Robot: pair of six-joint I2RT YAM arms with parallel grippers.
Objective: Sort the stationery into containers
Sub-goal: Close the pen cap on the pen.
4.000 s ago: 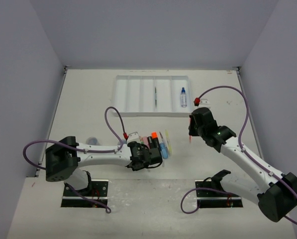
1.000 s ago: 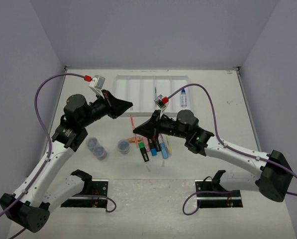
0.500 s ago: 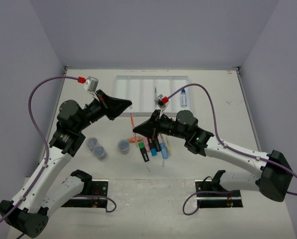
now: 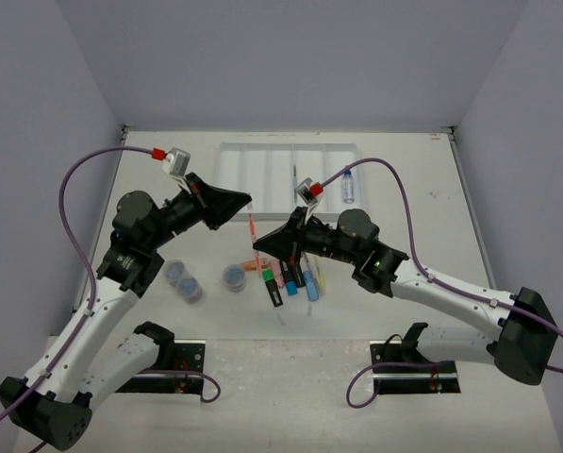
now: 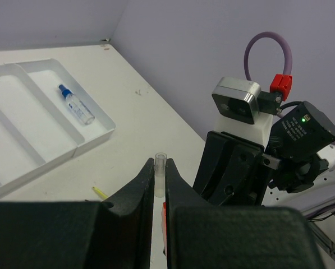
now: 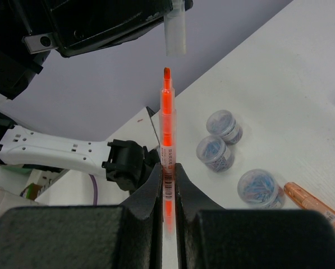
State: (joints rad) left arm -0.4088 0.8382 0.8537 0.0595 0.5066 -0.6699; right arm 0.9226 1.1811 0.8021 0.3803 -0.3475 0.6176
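Near the tray (image 4: 262, 170) edge, left jaws clamp a cap (image 5: 160, 168), right jaws an orange pen (image 6: 167, 129).

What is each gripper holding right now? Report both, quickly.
Left gripper: shut on the clear pen cap.
Right gripper: shut on the uncapped orange pen, its tip just short of the cap.

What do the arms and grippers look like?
The left arm and right arm have white links, black joints and bases. The left gripper and right gripper are black wedges. Looping purple cables with red connectors reach grey wrist cameras. A green light shows on the right arm.
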